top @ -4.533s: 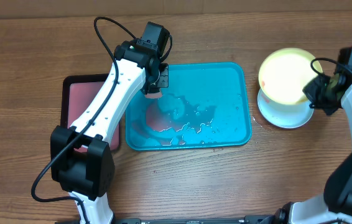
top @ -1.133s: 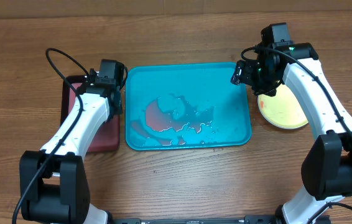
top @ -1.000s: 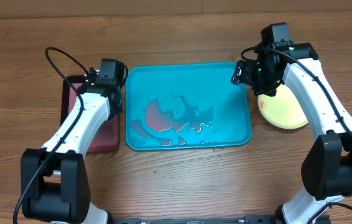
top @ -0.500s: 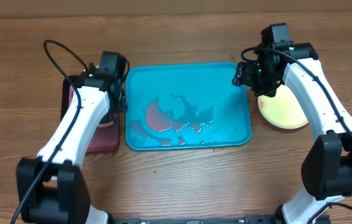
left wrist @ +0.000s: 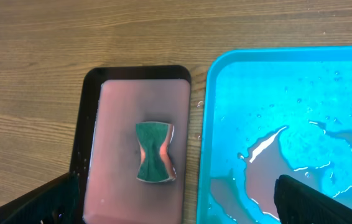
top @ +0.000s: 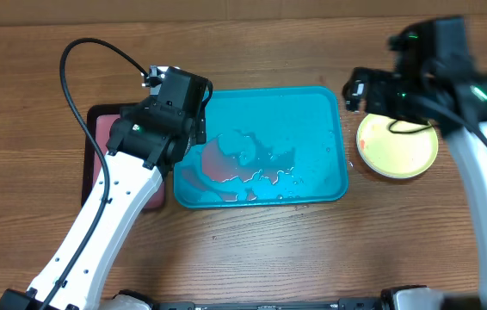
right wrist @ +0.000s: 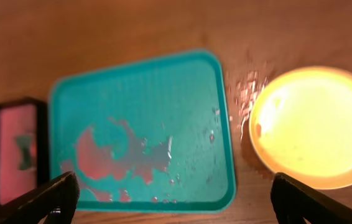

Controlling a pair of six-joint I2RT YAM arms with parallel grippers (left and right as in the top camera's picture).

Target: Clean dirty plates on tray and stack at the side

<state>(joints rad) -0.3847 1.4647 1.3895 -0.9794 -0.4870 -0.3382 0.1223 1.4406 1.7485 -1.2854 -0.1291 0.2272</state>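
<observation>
both arms hang high over the counter (top: 252, 250) with nothing in them: the left pincer (left wrist: 176, 186) has its fingers spread wide and bare, and the right pincer (right wrist: 175, 186) is just as wide and just as bare. below the left pincer and a little to its left lies the green sponge (left wrist: 155, 152), flat inside the small black tray (left wrist: 88, 124). below and to its right starts the blue tray (left wrist: 208, 112), which carries no plate, only a pinkish puddle (left wrist: 260, 186) and scattered drops. below the right pincer and off to its right sits the yellow-green plate (right wrist: 316, 127), on the counter just beside the tray's short edge and apart from it. a pale rim shows under it in the overhead view, so it looks like the top of a stack, though how many plates lie beneath cannot be told. judged from this, the washing and stacking look done, and the step in hand is taking both arms away cleanly. to do that well, each pincer should rise straight before it swings home, so the right one does not clip the stack below it and the left one does not brush the tray's rim and slosh the puddle onto the wood. keep the fingers apart, go slowly, and mind the left arm's looping cable (top: 80, 60).
</observation>
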